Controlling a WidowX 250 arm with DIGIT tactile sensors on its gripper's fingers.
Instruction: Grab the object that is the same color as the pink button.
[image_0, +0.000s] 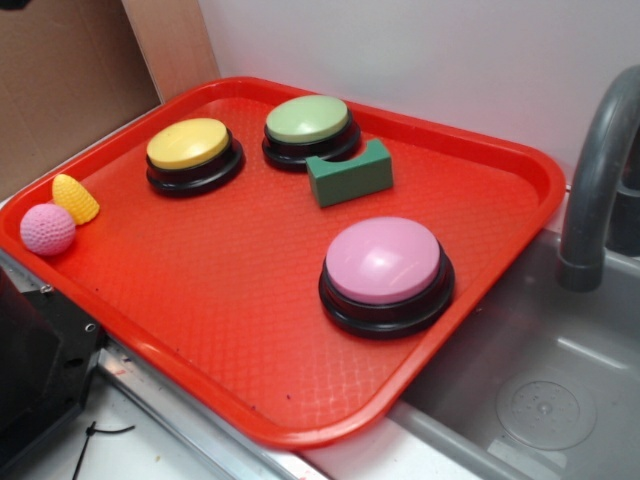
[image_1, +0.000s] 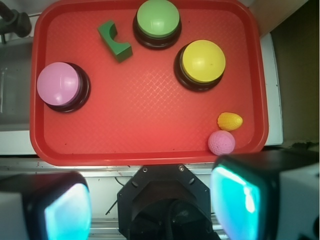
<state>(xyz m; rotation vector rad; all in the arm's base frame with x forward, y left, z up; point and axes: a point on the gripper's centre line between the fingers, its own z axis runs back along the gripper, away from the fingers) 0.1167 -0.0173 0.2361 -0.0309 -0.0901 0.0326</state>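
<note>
While the pincer (image_1: 152, 210) hangs open and empty above the red tray's (image_1: 150, 155) near edge, the pink ball (image_1: 221, 142) lies ahead and to its right, beside a yellow cone (image_1: 230, 121). The pink button (image_1: 58, 84) sits far left. Approach has barely begun; next, it must swing right and descend over the ball.

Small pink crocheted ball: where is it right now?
Exterior view: the small pink crocheted ball sits at the red tray's left corner, beside the yellow crocheted cone.
</note>
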